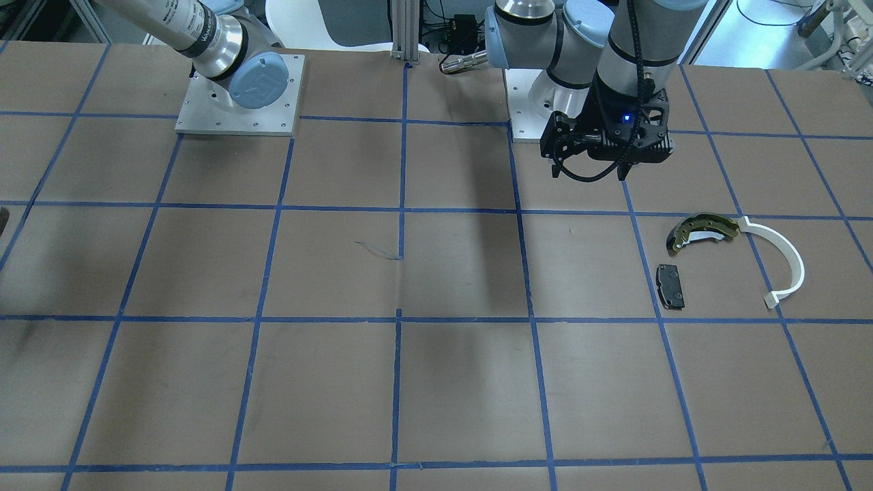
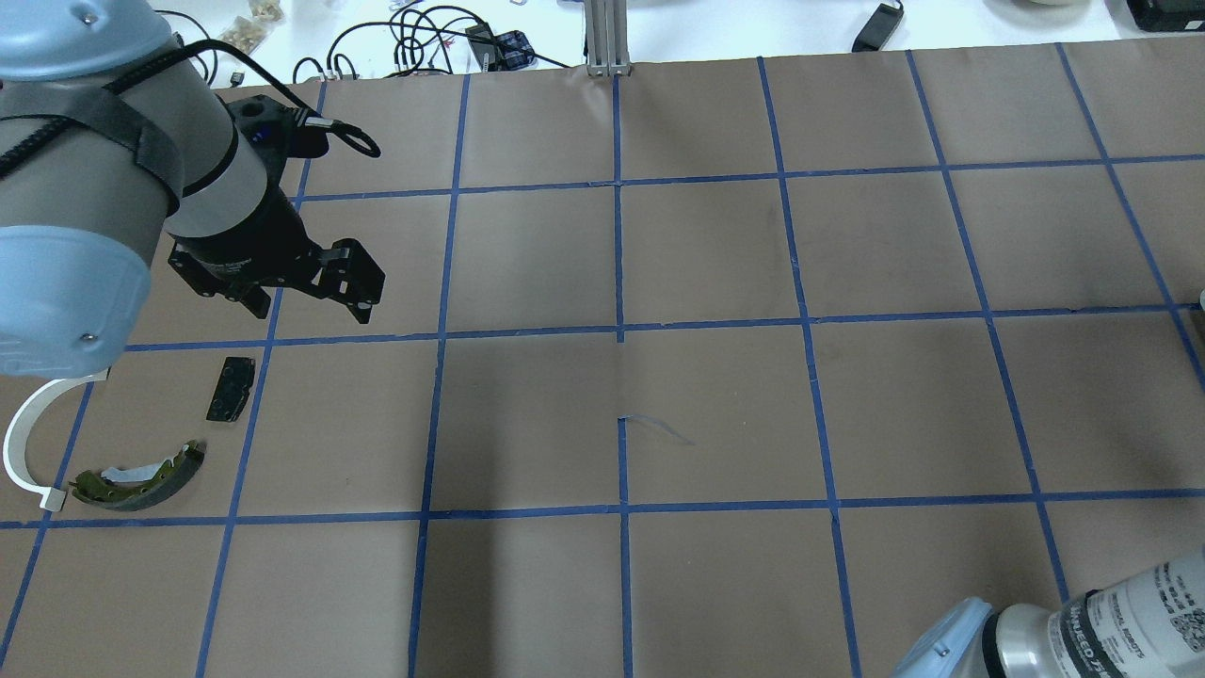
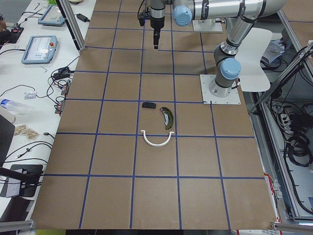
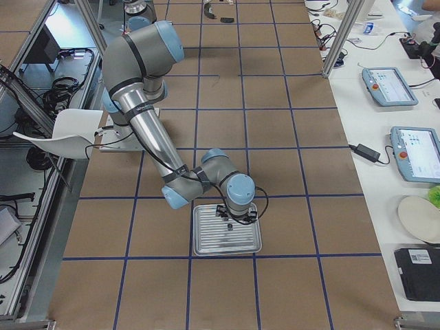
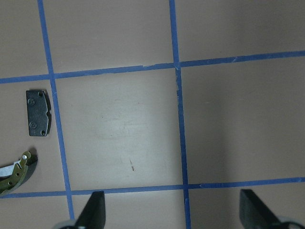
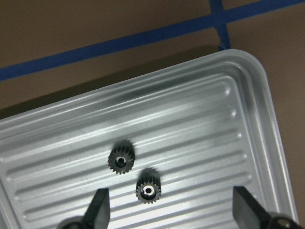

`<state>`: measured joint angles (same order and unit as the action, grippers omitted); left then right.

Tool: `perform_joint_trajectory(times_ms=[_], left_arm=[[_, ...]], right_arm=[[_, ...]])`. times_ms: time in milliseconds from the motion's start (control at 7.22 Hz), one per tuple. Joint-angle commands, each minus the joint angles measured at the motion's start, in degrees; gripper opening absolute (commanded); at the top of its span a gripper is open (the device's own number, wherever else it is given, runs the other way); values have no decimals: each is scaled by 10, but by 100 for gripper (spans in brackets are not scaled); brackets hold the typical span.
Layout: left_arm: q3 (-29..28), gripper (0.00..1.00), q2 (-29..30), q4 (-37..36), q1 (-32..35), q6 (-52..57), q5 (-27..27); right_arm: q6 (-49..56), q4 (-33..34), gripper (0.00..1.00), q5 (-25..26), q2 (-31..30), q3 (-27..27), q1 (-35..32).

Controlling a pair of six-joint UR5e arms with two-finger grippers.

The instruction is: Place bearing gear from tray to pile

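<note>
Currently I am reading the overhead view from its left edge.

- The white arc strip (image 2: 19, 443) is lying flat. It is thin, smooth plastic bent into a half hoop, and the left arm's blue joint cap is hiding its upper end.
- The olive-yellow shoe (image 2: 141, 480) is lying just beside the strip's lower end. It is a curved, dull metal crescent with a pale patch showing along its inner edge.
- The flat black pad (image 2: 232, 388) is resting apart from the shoe. It is a matte rectangle with small holes near its corners.
- These three parts are forming the pile (image 3: 167, 117).
- The left gripper (image 2: 306, 301) is hovering just beyond the pad. Its fingers are spread wide and are gripping nothing. The left wrist camera is catching only the black fingertips (image 5: 95, 210) at its bottom edge.
- The table (image 2: 715, 264) is wearing matte brown paper gridded with blue tape.

Further right, the overhead view is cutting the right arm off at the elbow, so I am switching to the right wrist camera.

- The right gripper (image 6: 171, 210) is hanging with its fingers spread over the tray (image 6: 238, 67). The tray is bright ribbed metal with a rounded corner, and only part of it is in frame.
- One bearing gear (image 6: 121, 158) is sitting on the tray ribs. A second gear (image 6: 148, 189) is sitting just beside it, to its right and apart from it.
- Both gears are small, black and toothed, and each is showing a pale bore.
- I cannot make out their stubs.
</note>
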<state>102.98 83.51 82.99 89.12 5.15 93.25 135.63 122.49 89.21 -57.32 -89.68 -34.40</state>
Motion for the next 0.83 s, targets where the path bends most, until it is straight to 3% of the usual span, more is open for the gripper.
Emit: perform_joint_trajectory(times_ms=[0, 415, 554, 692], left_arm=[[0, 100, 0, -6, 0, 0, 0], [0, 100, 0, -6, 0, 0, 0], [0, 100, 0, -5, 0, 0, 0], [-1, 100, 0, -6, 0, 0, 0]], right_arm=[[38, 10, 89, 1, 18, -2, 8], [39, 21, 88, 3, 32, -4, 19], [35, 27, 83, 4, 33, -5, 19], [32, 28, 70, 5, 34, -5, 20]])
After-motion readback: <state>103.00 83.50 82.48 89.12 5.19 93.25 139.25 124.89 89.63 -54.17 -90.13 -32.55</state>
